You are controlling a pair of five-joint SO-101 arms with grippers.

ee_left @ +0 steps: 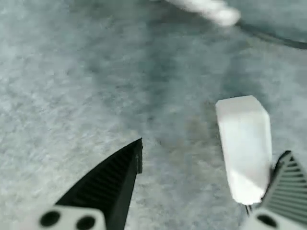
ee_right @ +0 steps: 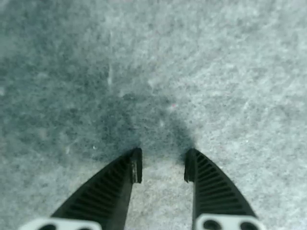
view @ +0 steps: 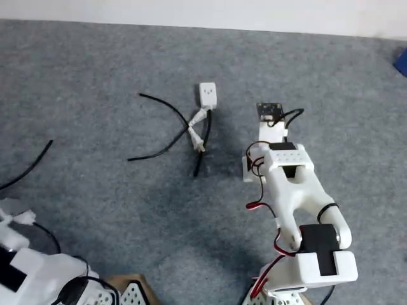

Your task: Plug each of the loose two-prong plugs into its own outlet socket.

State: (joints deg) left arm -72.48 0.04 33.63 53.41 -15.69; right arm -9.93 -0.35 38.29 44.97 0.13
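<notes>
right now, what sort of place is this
Probably a robotics test bench: a grey felt-covered table, a white robot arm with exposed wiring, and a loose white outlet socket with black cables beside it.

Robotics lab or maker's test bench. A worktop (view: 95, 76) covered in short grey carpet-like felt carries a white outlet socket (view: 207, 94) with loose black cords (view: 166, 147). Right of and nearer than the socket stands a white plastic robot arm (view: 299, 190) with bare red and black wiring (view: 257, 166). Far to the socket's near left sits a second arm (view: 32, 273). Beyond the socket runs a pale wall (view: 191, 11).
</notes>
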